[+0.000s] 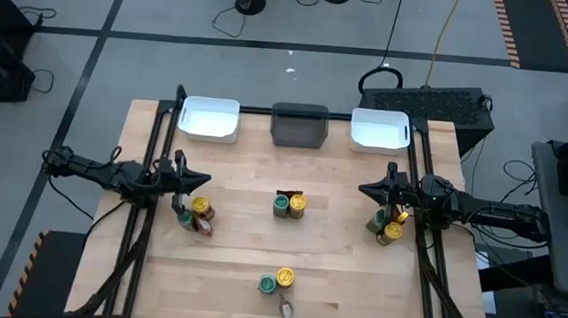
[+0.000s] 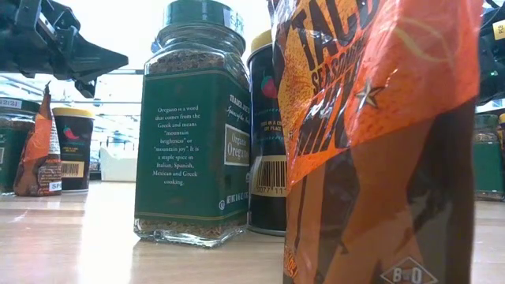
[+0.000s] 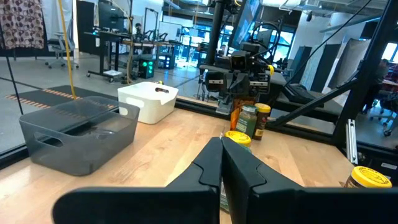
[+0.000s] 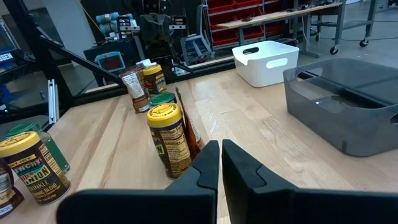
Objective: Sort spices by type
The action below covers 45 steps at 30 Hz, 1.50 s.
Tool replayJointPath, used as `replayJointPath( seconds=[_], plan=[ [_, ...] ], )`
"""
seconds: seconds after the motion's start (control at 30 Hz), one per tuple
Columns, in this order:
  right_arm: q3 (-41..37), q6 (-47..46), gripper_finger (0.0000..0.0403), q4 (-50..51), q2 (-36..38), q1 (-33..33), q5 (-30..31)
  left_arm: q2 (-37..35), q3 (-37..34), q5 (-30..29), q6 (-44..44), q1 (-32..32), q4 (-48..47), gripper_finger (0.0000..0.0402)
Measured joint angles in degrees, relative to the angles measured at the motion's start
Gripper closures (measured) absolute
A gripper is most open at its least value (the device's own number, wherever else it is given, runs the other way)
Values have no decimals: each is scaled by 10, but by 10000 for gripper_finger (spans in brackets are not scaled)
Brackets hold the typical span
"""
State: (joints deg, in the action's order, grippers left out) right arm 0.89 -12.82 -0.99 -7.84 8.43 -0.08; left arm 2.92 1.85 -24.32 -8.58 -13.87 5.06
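The spices stand upright on their bases in small groups on the wooden table [image 1: 236,266]. Each group has a yellow-lidded jar, a green-lidded jar and an orange-brown packet: one at the left [image 1: 198,214], one in the centre [image 1: 290,206], one at the right [image 1: 389,226] and one near the front edge [image 1: 277,284]. My left gripper [image 1: 205,182] hangs shut, level, above the left group. My right gripper [image 1: 362,191] hangs shut, level, beside the right group. In the right wrist view the centre's yellow-lidded jar [image 4: 168,140] stands just beyond my shut fingers [image 4: 208,167].
Three bins line the table's far edge: a white bin [image 1: 208,117] at the left, a dark grey bin [image 1: 298,124] in the middle and a white bin [image 1: 380,129] at the right. Bare wood lies between the groups. In the low view the front group's packet [image 2: 379,142] fills the foreground.
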Motion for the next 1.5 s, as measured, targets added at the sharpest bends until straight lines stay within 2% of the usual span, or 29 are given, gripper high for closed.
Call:
replayJointPath(
  seconds=[1.23,1.4,1.5],
  plan=[
    [0,0,403,-11,0,0,0,0,0,0,-3,0,7,391],
    [0,1,403,-18,0,0,4,0,0,28,-109,0,6,391],
    [0,-3,403,-50,0,0,31,0,0,31,-119,0,5,391]
  ],
)
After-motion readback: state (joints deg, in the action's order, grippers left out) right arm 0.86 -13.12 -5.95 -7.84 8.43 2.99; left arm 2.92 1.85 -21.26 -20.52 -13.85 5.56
